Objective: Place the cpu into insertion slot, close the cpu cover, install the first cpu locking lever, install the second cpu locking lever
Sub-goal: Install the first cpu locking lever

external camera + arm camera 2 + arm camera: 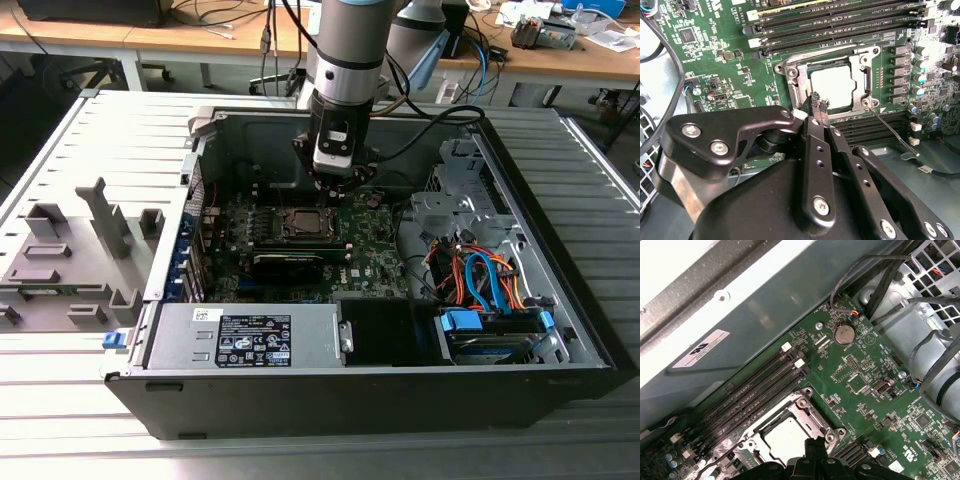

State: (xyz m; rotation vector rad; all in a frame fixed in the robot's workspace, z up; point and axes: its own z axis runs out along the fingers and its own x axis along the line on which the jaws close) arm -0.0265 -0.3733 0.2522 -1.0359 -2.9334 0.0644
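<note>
Cpu [832, 86] beneath cpu cover [858, 75], tool [819, 102] just beside

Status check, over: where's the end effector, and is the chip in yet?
End effector shut, tip at the cover edge. Chip seated, cover down over it. One thin lever angled out past the cover's corner.

The small silvery square cpu [832, 87] lies in the window of the thin metal cpu cover [862, 75] on the green motherboard [715, 55], long black memory slots [840, 20] on two sides, the gripper [820, 102] just above the cover's edge.
</note>
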